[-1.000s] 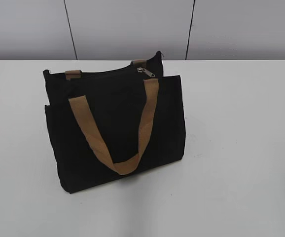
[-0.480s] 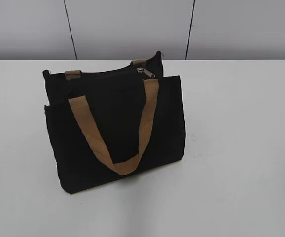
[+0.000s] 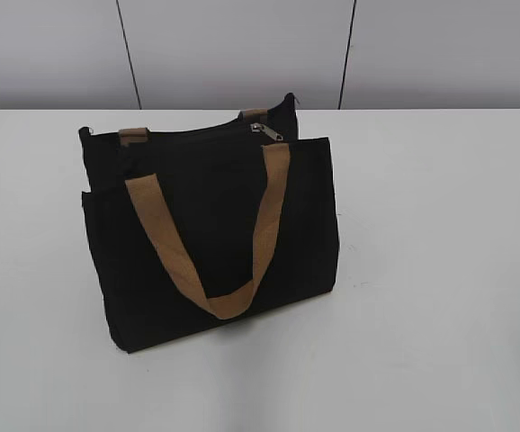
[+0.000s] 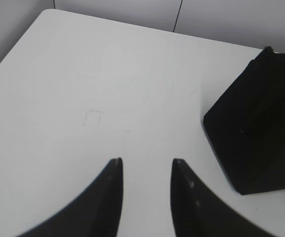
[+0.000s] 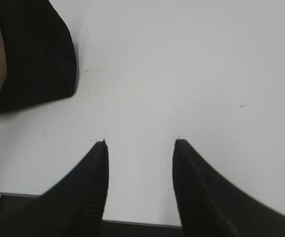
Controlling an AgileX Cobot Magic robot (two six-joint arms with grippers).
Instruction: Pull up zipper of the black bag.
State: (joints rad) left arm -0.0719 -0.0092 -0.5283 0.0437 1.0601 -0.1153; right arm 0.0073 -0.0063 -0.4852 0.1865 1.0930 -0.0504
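Observation:
The black bag [image 3: 210, 234] stands upright on the white table [image 3: 440, 270], left of centre in the exterior view, one tan handle hanging down its front. The small silver zipper [image 3: 266, 132] sits on the top track near the bag's right end. Neither gripper shows in the exterior view. My left gripper [image 4: 146, 160] is open and empty over bare table, with the bag's end [image 4: 258, 133] to its right. My right gripper [image 5: 140, 142] is open and empty near the table's front edge, with the bag's corner [image 5: 34, 59] to its upper left.
A grey panelled wall [image 3: 242, 49] runs behind the table. The table's front edge [image 5: 142, 224] shows just under the right gripper. The table's left corner [image 4: 46, 12] shows in the left wrist view.

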